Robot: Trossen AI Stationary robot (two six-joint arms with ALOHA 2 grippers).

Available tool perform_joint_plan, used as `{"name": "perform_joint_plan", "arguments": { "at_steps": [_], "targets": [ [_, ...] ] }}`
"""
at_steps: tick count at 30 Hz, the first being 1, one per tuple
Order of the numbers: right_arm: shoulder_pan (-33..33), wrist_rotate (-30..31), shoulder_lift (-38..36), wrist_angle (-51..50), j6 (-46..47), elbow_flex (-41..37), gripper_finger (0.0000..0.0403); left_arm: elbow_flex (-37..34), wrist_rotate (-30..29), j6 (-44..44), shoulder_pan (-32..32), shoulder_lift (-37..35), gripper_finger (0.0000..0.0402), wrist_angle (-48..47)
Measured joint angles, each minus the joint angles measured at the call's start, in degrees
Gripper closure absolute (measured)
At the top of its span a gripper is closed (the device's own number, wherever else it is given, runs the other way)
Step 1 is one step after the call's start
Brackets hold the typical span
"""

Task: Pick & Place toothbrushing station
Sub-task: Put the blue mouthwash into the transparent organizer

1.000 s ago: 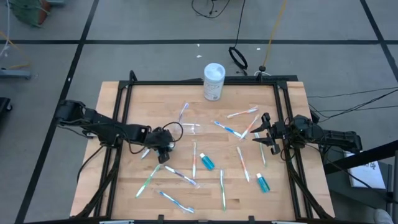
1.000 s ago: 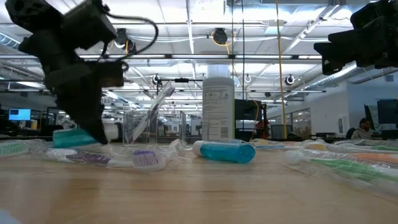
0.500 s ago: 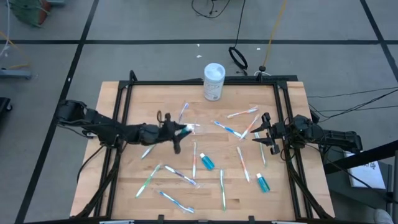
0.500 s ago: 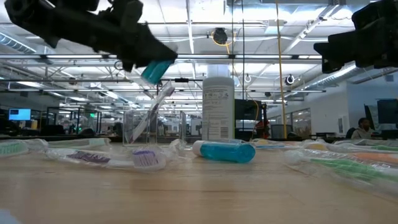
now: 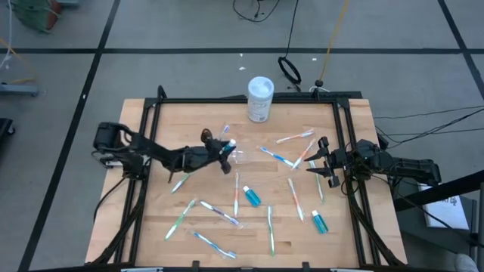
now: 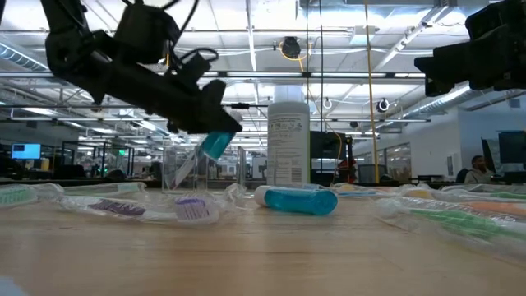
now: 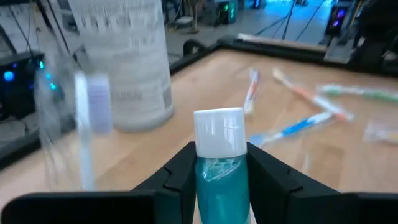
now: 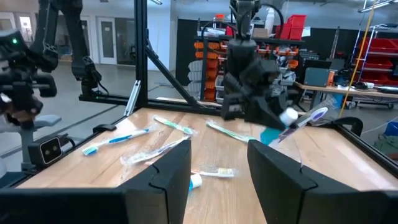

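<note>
My left gripper (image 5: 221, 153) is shut on a blue toothpaste tube (image 7: 219, 180) with a white cap (image 7: 219, 132), just over the small clear cup (image 6: 185, 168) at the table's middle. One purple-headed toothbrush (image 6: 205, 140) stands slanted in the cup. Two more blue tubes (image 5: 251, 196) (image 5: 320, 221) lie on the wood. Several pastel toothbrushes (image 5: 283, 159) lie scattered around them. My right gripper (image 5: 321, 160) is open and empty near the table's right edge; its wrist view (image 8: 217, 180) shows the fingers apart. My left gripper pinches the tube's blue body (image 7: 217, 186) between its two fingers (image 7: 180, 177), just behind the cap. The cap end sticks out past the fingertips. The fingers come from the table's left, slanting down. The tube (image 6: 215, 144) is clear of the table, tilted, beside the cup's rim.
A taller white cylindrical container (image 5: 260, 98) stands at the far edge, behind the cup. A black frame rail (image 5: 242, 100) runs around the wooden table. Loose clear wrappers (image 5: 236, 155) lie by the cup. Bare wood shows at the near left.
My left gripper has lifted the blue tube off the table at left of centre. It has carried the tube up and toward the far right, to beside the cup. It has turned from pointing down to slanting toward the right. It stays shut on the tube.
</note>
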Motion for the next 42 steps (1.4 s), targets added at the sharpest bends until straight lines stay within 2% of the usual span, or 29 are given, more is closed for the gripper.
{"name": "perform_joint_plan", "arguments": {
  "at_steps": [7,13,21,32,37,42],
  "targets": [
    [0.0,0.0,0.0,0.0,-0.2,0.0,0.0252,2.1,0.3,0.0,1.3,4.0,0.0289,-0.1],
    [0.0,0.0,0.0,0.0,-0.2,0.0,0.0252,2.8,1.3,1.6,1.2,4.1,0.0284,-0.5],
    [0.0,0.0,0.0,0.0,-0.2,0.0,0.0252,2.8,2.2,1.1,1.2,4.1,0.0246,-2.1],
    [0.0,0.0,0.0,0.0,-0.2,0.0,0.0252,2.8,2.2,-0.6,1.2,4.1,0.0243,-1.9],
    [0.0,0.0,0.0,0.0,-0.2,0.0,0.0252,2.8,2.7,0.1,1.2,1.4,0.0243,-1.8],
    [0.0,0.0,0.0,-0.1,-0.2,0.0,0.0252,2.8,2.9,1.8,0.9,-4.7,0.0243,-7.0]
  ]
}}
